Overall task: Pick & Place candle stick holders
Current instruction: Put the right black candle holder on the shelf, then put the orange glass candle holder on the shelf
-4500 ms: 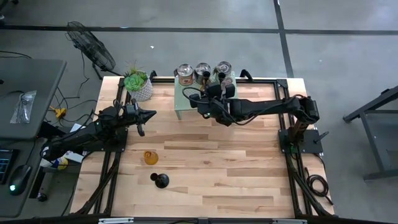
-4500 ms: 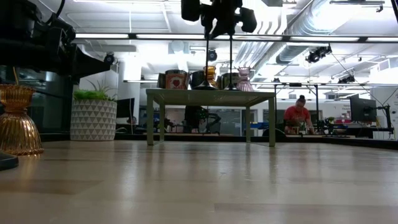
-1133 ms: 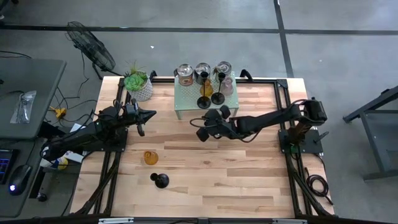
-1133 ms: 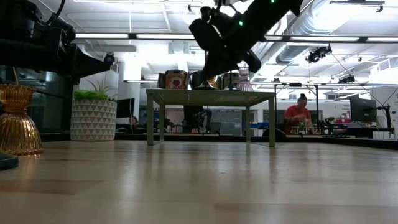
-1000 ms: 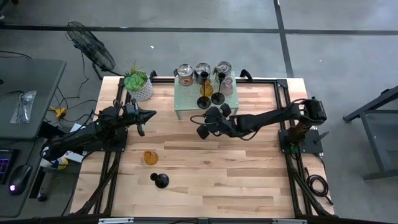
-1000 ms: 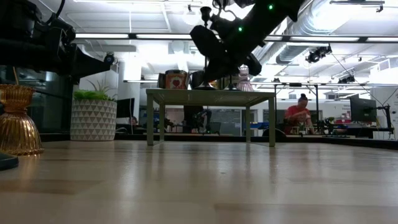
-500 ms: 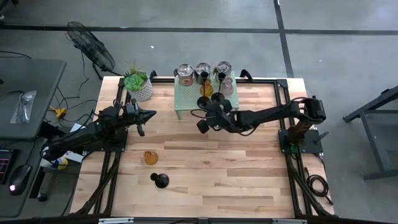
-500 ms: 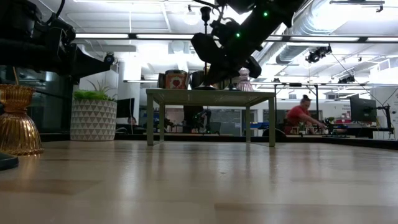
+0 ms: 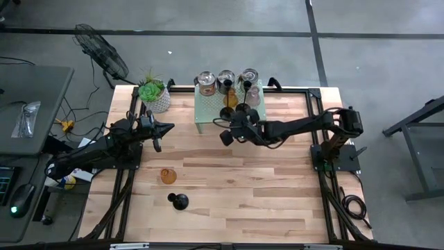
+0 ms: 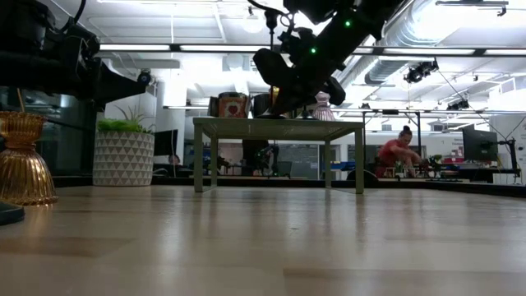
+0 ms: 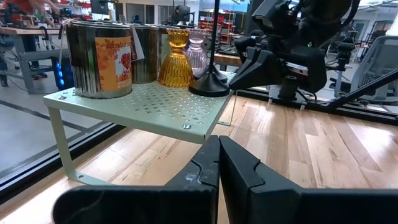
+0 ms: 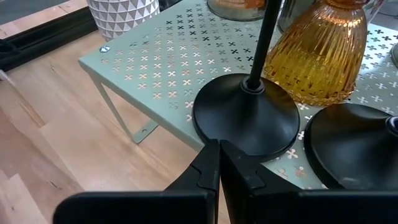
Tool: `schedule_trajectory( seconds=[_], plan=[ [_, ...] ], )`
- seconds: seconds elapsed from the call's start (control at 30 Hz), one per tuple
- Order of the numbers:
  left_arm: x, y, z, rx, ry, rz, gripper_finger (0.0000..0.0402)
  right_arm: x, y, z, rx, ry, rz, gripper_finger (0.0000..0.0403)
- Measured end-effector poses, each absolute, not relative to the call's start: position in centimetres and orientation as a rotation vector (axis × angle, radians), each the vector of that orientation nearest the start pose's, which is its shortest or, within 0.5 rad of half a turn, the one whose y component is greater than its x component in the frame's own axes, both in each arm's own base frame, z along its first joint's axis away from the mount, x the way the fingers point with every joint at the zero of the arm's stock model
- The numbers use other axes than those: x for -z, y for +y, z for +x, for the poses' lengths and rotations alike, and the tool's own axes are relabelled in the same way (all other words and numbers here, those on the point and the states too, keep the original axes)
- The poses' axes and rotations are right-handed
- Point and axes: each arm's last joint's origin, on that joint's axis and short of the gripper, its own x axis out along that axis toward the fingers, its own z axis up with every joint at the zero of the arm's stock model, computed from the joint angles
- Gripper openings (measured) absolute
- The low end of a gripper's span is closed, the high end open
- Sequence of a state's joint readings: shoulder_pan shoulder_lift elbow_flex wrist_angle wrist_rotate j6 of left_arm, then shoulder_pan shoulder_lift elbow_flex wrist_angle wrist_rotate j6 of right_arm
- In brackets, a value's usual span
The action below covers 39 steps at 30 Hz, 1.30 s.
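A pale green perforated shelf [image 9: 207,110] at the table's far side carries three silver cups [image 9: 226,80], an amber glass holder [image 12: 323,50], a pink glass holder [image 11: 196,53] and two black stemmed holders [image 12: 245,118] [image 12: 354,146], all standing on their bases. On the table an amber holder [image 9: 167,176] and a black holder [image 9: 179,201] stand near the front left. My right gripper [image 12: 217,149] is shut with nothing in it, at the shelf's near edge just before the first black base. My left gripper [image 9: 166,128] is shut at the left.
A white pot with a green plant [image 9: 154,96] stands at the far left corner, beside the shelf. Bare wood lies between the shelf and the two holders at the front left, and across the table's right half.
My right gripper, now shut, has come down and back toward the table's near side, from above the shelf to the shelf's near edge.
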<state>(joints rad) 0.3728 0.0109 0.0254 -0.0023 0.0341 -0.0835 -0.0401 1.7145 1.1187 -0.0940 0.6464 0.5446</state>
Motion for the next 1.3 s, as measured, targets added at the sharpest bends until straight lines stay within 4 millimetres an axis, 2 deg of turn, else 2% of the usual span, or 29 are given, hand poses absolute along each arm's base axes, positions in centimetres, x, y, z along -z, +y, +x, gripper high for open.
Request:
schedule_trajectory(
  seconds=[0.6,0.73,0.9,1.1,1.3],
  plan=[
    [-17.1,3.4,9.1,-0.338,-0.026,-0.080,0.0000,-21.9,-3.7,36.3,0.829,0.473,0.297,0.0003],
    [-17.1,3.4,9.1,-0.338,-0.026,-0.080,0.0000,-21.9,-3.0,36.3,0.810,0.472,0.292,0.0003],
    [-17.1,3.4,9.1,-0.338,-0.026,-0.080,0.0000,-22.0,-1.1,36.2,0.760,0.492,0.275,0.0003],
    [-17.1,3.4,9.1,-0.338,-0.026,-0.080,0.0000,-23.2,-0.1,34.4,0.646,0.553,0.310,0.0003],
    [-17.1,3.4,9.0,-0.338,-0.026,-0.080,0.0000,-21.6,0.4,31.3,0.409,0.536,0.422,0.0003]
  ],
)
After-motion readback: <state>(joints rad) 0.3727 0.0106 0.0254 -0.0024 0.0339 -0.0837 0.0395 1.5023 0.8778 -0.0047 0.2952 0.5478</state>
